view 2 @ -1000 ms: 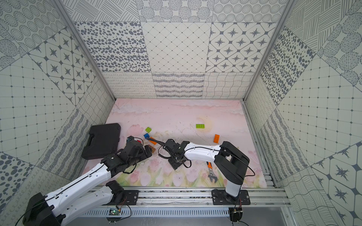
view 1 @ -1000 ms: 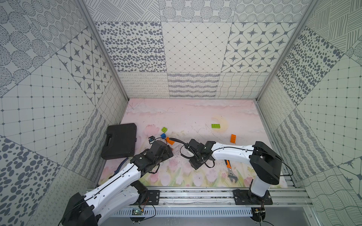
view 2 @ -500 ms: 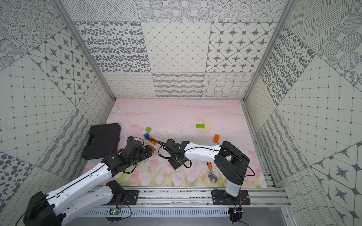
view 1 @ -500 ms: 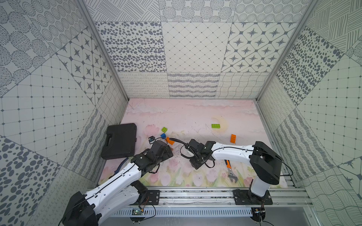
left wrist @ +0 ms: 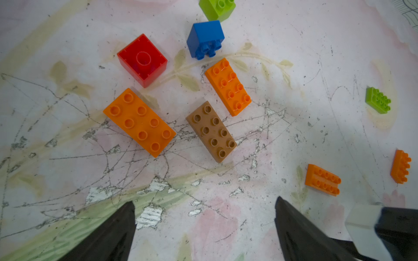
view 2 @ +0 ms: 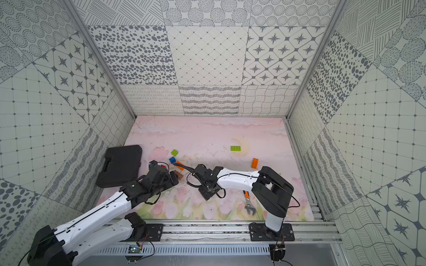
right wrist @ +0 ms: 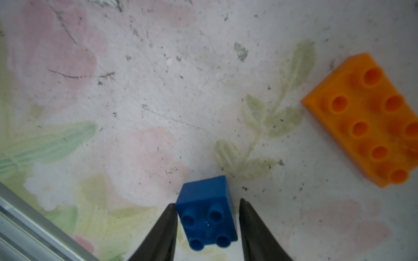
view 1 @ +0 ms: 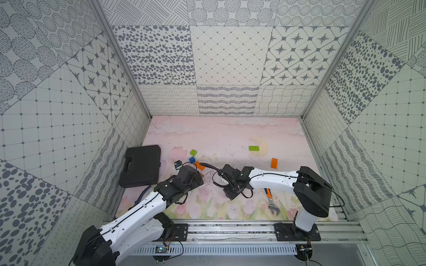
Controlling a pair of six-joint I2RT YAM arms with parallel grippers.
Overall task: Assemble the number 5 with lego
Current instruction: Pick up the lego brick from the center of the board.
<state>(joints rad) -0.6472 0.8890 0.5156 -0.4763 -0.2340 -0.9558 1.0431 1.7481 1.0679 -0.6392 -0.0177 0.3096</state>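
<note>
Four orange bricks (left wrist: 139,122) noted, two lime (left wrist: 217,9), one red (left wrist: 142,59), one brown (left wrist: 211,131); found left claw (left wrist: 204,214) wide, empty; right claw (right wrist: 207,202) flanking blue brick (right wrist: 203,194), not quite clamped.

Both arms: white link shells w/ black joint housings, thin black cables along them; left arm (view 1: 140,207), right arm (view 1: 274,182). Black base plates bolted to the aluminium rail (view 1: 230,230). Fingers (right wrist: 158,235) black, tapered.

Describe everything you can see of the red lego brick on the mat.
The red lego brick is a small square block of glossy plastic. It lies upside down, its hollow underside with one round central tube facing up and its studs hidden. It rests flat on the scratched floral mat, between an orange oblong brick and a blue brick, touching neither.
</note>
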